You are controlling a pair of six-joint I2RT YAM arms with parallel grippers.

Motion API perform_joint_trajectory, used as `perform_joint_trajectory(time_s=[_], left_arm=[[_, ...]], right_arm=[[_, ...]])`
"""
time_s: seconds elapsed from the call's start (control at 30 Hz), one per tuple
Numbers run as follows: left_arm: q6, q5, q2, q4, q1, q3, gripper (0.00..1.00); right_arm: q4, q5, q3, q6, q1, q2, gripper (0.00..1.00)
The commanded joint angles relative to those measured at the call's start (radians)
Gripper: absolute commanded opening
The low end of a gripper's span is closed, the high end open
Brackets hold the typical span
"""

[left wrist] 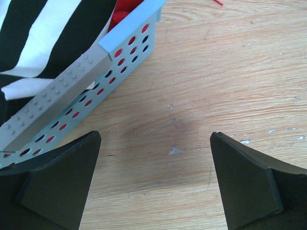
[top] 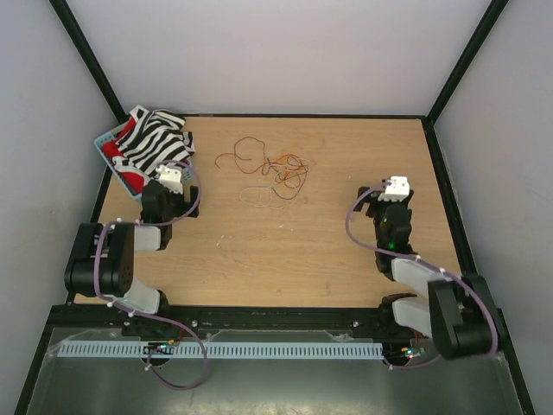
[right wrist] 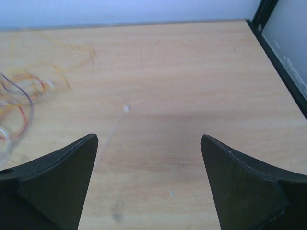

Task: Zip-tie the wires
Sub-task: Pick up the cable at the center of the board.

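Top external: wires [top: 275, 173] lie between left fingers [left wrist: 57, 191] and right fingers [right wrist: 244, 187], both wide.

walls [top: 285, 52]: plain white | frame posts [top: 87, 56]: black | table [top: 259, 259]: light wood

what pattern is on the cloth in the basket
The cloth is black-and-white zebra striped, best seen in the top external view.

The wires [top: 275, 171] are red, orange, brown and pale white. The table [top: 259, 251] is light wood grain. The cloth [top: 155, 143] is zebra-striped black and white, the basket [left wrist: 136, 21] pale blue.
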Motion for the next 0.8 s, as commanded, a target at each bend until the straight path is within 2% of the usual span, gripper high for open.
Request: perform_joint_trajectory(time_s=[0.0,0.07,0.13,0.27,0.4,0.53,0.77], left_arm=[[0.049,-0.053,-0.115,-0.191,-0.046,0.095,0.99],[0.049,-0.125,-0.182,-0.327,-0.096,0.153,0.99],[-0.047,-0.103,-0.241,-0.402,-0.120,0.210,0.99],[-0.317,0.113,-0.312,-0.435,-0.121,0.286,0.99],[-0.439,0.304,-0.323,-0.493,-0.124,0.373,0.99],[-0.448,0.418,-0.305,-0.553,-0.127,0.417,0.99],[-0.397,0.479,-0.217,-0.604,-0.131,0.444,0.99]], right_arm=[[-0.481,-0.100,0.176,0.142,0.005,-0.165,0.99],[-0.602,-0.147,0.212,0.270,0.005,-0.208,0.99],[-0.643,-0.209,0.242,0.370,0.005,-0.220,0.99],[-0.674,-0.325,0.317,0.531,0.022,-0.155,1.00],[-0.732,-0.341,0.456,0.527,0.087,-0.011,0.99],[-0.737,-0.364,0.590,0.517,0.159,0.141,0.95],[-0.765,-0.343,0.864,0.505,0.241,0.424,0.89]])
